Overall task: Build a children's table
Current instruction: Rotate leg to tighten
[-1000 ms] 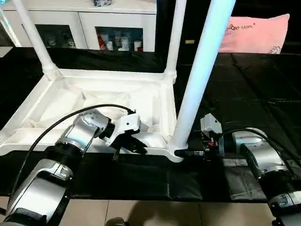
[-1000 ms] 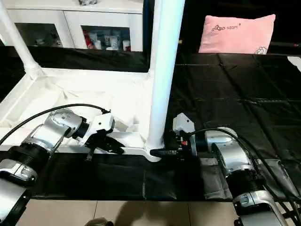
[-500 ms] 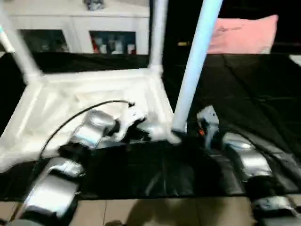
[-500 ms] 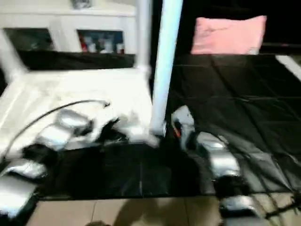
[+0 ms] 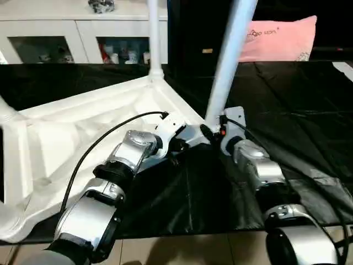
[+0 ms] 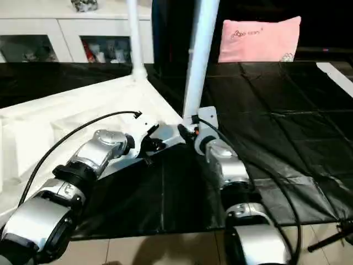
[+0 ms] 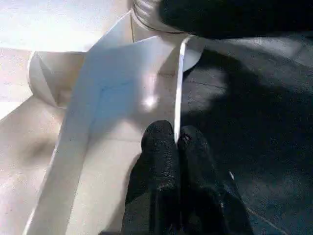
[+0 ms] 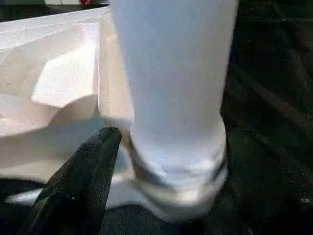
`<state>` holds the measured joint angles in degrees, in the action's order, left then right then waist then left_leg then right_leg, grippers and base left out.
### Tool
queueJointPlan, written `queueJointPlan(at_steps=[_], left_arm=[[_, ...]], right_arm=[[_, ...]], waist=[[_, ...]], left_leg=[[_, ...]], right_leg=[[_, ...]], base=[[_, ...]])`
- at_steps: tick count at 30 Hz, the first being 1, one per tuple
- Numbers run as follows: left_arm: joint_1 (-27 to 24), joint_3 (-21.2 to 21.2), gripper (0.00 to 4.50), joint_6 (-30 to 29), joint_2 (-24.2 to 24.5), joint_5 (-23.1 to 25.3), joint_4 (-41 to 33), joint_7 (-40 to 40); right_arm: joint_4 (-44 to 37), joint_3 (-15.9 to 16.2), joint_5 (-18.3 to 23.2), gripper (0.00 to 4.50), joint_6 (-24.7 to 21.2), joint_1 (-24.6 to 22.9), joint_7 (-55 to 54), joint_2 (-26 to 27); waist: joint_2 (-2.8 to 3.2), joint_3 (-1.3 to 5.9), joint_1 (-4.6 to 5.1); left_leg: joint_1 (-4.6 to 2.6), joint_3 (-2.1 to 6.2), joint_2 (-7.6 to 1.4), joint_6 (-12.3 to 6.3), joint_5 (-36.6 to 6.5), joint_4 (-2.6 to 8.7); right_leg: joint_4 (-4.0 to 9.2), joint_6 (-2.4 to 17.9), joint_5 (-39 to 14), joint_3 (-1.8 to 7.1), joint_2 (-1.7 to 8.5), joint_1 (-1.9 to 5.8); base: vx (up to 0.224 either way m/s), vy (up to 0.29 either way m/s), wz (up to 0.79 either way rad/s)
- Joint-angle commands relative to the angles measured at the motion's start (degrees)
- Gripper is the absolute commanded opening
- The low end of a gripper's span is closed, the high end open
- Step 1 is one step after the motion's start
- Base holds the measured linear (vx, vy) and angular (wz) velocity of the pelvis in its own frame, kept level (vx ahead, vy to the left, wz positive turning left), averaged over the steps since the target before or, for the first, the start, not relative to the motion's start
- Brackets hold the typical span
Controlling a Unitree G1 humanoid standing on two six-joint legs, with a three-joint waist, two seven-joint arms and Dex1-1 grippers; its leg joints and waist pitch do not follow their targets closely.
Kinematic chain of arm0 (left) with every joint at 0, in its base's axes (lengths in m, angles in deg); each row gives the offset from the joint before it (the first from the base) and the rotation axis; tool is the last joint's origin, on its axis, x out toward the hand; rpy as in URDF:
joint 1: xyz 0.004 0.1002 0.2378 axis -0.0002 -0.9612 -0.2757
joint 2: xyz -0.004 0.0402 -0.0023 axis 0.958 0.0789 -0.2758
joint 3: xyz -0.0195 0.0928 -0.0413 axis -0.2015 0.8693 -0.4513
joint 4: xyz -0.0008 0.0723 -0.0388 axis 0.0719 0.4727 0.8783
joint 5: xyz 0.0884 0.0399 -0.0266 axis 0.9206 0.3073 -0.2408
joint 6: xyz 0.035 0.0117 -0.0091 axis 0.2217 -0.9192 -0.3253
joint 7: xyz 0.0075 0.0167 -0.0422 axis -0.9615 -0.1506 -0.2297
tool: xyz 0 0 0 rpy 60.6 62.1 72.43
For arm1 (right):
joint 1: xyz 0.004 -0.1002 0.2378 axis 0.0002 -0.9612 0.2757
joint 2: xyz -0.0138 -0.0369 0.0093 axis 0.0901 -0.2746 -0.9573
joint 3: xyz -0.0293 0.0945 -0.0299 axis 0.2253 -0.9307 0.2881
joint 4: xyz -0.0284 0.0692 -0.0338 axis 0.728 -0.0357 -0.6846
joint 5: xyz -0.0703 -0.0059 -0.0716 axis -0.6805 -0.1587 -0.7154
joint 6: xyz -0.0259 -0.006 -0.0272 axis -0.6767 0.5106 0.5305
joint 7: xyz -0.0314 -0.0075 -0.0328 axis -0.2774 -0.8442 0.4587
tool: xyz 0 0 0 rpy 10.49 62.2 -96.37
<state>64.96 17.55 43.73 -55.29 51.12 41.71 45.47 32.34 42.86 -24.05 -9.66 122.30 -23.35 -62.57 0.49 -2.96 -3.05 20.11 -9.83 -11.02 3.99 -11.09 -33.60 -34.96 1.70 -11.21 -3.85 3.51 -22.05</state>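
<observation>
The children's table (image 5: 83,138) lies upside down on a black cloth, its ribbed underside up. White tube legs stand in its sockets: one at the far corner (image 5: 153,33), one at the corner nearest my grippers (image 5: 230,55), one at the left edge (image 5: 6,113). My left gripper (image 5: 185,144) is shut on the thin raised rim (image 7: 178,98) beside that near corner. My right gripper (image 5: 211,131) stands open at the near leg's base (image 8: 176,147), one finger (image 8: 88,171) just beside the socket; the other finger is hidden behind the leg.
The black cloth (image 5: 287,99) covers the work surface to the right. A pink pillow (image 5: 281,38) lies at the back right and a white cabinet with glass doors (image 5: 77,33) stands behind. Tiled floor (image 5: 182,248) shows along the near edge.
The view has shifted. The table top has also swung round on the cloth, its near right corner moving away from me, with both grippers following it. The right arm now reaches forward.
</observation>
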Motion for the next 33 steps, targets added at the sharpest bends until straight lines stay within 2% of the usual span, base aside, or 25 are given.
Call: queueJointPlan(at_steps=[1, 3, 4, 5, 8, 9, 14, 17, 19, 21, 22, 23, 27, 30, 31, 33], left_arm=[[1.81, 0.57, 0.0, 2.57, -2.18, -1.08, -0.68, 0.13], [1.44, 1.08, 0.0, 3.5, -1.46, -0.72, -0.68, 1.02], [0.4, 2.36, 0.0, 5.32, 0.36, -0.1, -1.14, 4.27], [-0.01, 2.91, 0.0, 6.13, 1.01, 0.07, -1.39, 5.7], [-1.34, 4.57, 0.0, 6.27, 2.91, 0.37, -2.8, 10.53], [-2.34, 5.54, 0.0, 7.21, 4.91, 0.56, -3.7, 14.42], [-3.29, 6.96, 0.0, 10.26, 8.67, 1.39, -3.94, 21.0], [-4.14, 8.51, 0.0, 13.74, 11.52, 1.16, -4.75, 27.0], [-5.15, 9.51, 0.0, 16.87, 14.03, -0.39, -6.76, 34.22], [-5.35, 9.63, 0.0, 17.14, 14.4, -0.74, -7.32, 35.42], [-5.47, 9.71, 0.0, 17.34, 14.6, -0.93, -7.67, 36.06], [-5.61, 9.85, 0.0, 16.79, 14.98, -1.42, -8.53, 37.69], [-5.8, 11.19, 0.0, 18.4, 16.15, -1.41, -9.74, 42.75], [-6.09, 11.82, 0.0, 18.79, 16.5, -1.65, -10.61, 44.43], [-6.78, 12.56, 0.0, 18.29, 16.91, -2.15, -12.55, 46.38], [-7.0, 12.77, 0.0, 18.07, 17.01, -2.26, -13.18, 46.89]], right_arm=[[0.99, 4.06, 1.16, 3.99, -0.64, -2.4, 4.86, 2.97], [0.51, 4.14, 1.12, 4.13, 0.23, -3.09, 5.62, 1.86], [-1.51, 4.4, 1.09, 4.32, 1.7, -5.04, 8.39, -1.12], [-2.22, 4.25, 0.97, 4.32, 2.14, -5.71, 9.4, -2.11], [-4.37, 4.24, 0.98, 4.44, 3.62, -7.35, 12.88, -4.87], [-7.48, 4.44, 1.92, 4.44, 4.5, -8.99, 18.66, -8.09], [-13.38, 5.89, 3.59, 4.44, 6.42, -11.63, 31.92, -15.08], [-17.09, 7.25, 5.36, 4.44, 6.0, -12.98, 39.49, -19.26], [-20.87, 9.78, 6.52, 4.44, 5.1, -14.21, 46.8, -22.89], [-21.4, 10.27, 6.48, 4.44, 5.33, -14.37, 47.68, -23.39], [-21.71, 10.53, 6.46, 4.44, 5.49, -14.47, 48.12, -23.65], [-21.76, 11.21, 6.04, 4.44, 6.06, -14.41, 49.01, -23.95], [-20.77, 13.74, 4.09, 4.44, 8.28, -13.55, 52.73, -24.12], [-19.92, 14.29, 4.51, 4.44, 7.93, -12.81, 53.73, -23.82], [-18.82, 14.61, 5.41, 4.17, 7.5, -11.85, 54.8, -23.36], [-18.54, 14.62, 5.67, 4.08, 7.47, -11.6, 55.18, -23.26]], waist=[[-0.01, 3.45, -0.44], [-0.18, 3.56, -0.36], [-0.19, 3.41, -0.39], [-0.13, 3.4, -0.43], [-0.13, 3.6, -0.51], [-0.13, 3.65, -0.57], [-0.26, 3.87, -1.39], [-0.23, 3.69, -2.06], [-0.31, 3.78, -2.48], [-0.26, 3.79, -2.47], [-0.16, 3.91, -2.57], [-0.33, 3.83, -2.53], [-0.39, 3.8, -2.86], [-0.39, 3.82, -3.13], [-0.34, 3.82, -3.19], [-0.2, 3.82, -3.34]], left_leg=[[0.21, 0.77, -1.93, -3.14, -7.97, 3.92], [0.18, 0.72, -1.99, -3.27, -7.8, 3.83], [0.1, 0.68, -1.96, -3.55, -8.2, 3.87], [0.08, 0.63, -2.0, -3.71, -8.47, 3.85], [0.22, 0.62, -2.13, -4.2, -7.02, 3.73], [0.17, 0.6, -2.11, -4.47, -6.74, 3.66], [0.4, 0.39, -2.24, -6.43, -5.49, 3.22], [0.45, 0.41, -2.45, -6.4, -6.68, 3.27], [0.37, 0.41, -2.66, -6.25, -6.78, 3.27], [0.47, 0.37, -2.76, -6.39, -6.11, 3.27], [0.29, 0.33, -2.77, -6.28, -5.89, 3.18], [0.34, 0.25, -2.72, -6.23, -5.93, 3.17], [0.36, 0.31, -2.75, -5.59, -6.23, 3.24], [0.37, 0.3, -2.71, -5.25, -6.19, 3.23], [0.43, 0.34, -2.74, -5.14, -6.14, 3.27], [0.29, 0.29, -2.85, -4.92, -6.23, 3.26]], right_leg=[[4.53, 12.41, -9.42, 2.77, 5.11, 2.99], [4.61, 12.48, -9.24, 2.86, 5.18, 2.99], [4.73, 12.58, -9.46, 2.81, 5.01, 2.92], [4.77, 12.55, -9.65, 2.88, 5.08, 2.86], [4.22, 13.31, -5.79, 2.99, 5.09, 3.0], [4.16, 13.76, -4.8, 2.94, 4.99, 3.03], [3.6, 14.76, -0.18, 2.94, 4.83, 3.09], [3.75, 14.21, -2.81, 2.78, 4.87, 2.98], [3.63, 14.01, -3.09, 2.82, 4.95, 2.96], [3.32, 14.38, -1.47, 2.82, 4.89, 2.73], [3.32, 14.82, -0.98, 2.79, 4.92, 2.56], [3.34, 14.95, -1.16, 2.78, 4.91, 2.49], [3.34, 14.86, -2.67, 2.75, 5.0, 2.48], [3.33, 14.57, -2.94, 2.8, 4.99, 2.5], [3.28, 14.75, -3.18, 2.78, 5.1, 2.51], [3.24, 14.65, -3.31, 2.82, 5.02, 2.4]], base=[[0.0, 0.0, 0.0], [0.0, 0.0, 0.0], [0.0, 0.0, 0.0], [0.0, 0.0, 0.0], [0.0, 0.0, 0.0], [0.0, 0.0, 0.0], [0.0, 0.0, 0.0], [0.0, 0.0, 0.0], [0.0, 0.0, 0.0], [0.0, 0.0, 0.0], [0.0, 0.0, 0.0], [0.0, 0.0, 0.0], [0.0, 0.0, 0.0], [0.0, 0.0, 0.0], [0.0, 0.0, 0.0], [0.0, 0.0, 0.0]])
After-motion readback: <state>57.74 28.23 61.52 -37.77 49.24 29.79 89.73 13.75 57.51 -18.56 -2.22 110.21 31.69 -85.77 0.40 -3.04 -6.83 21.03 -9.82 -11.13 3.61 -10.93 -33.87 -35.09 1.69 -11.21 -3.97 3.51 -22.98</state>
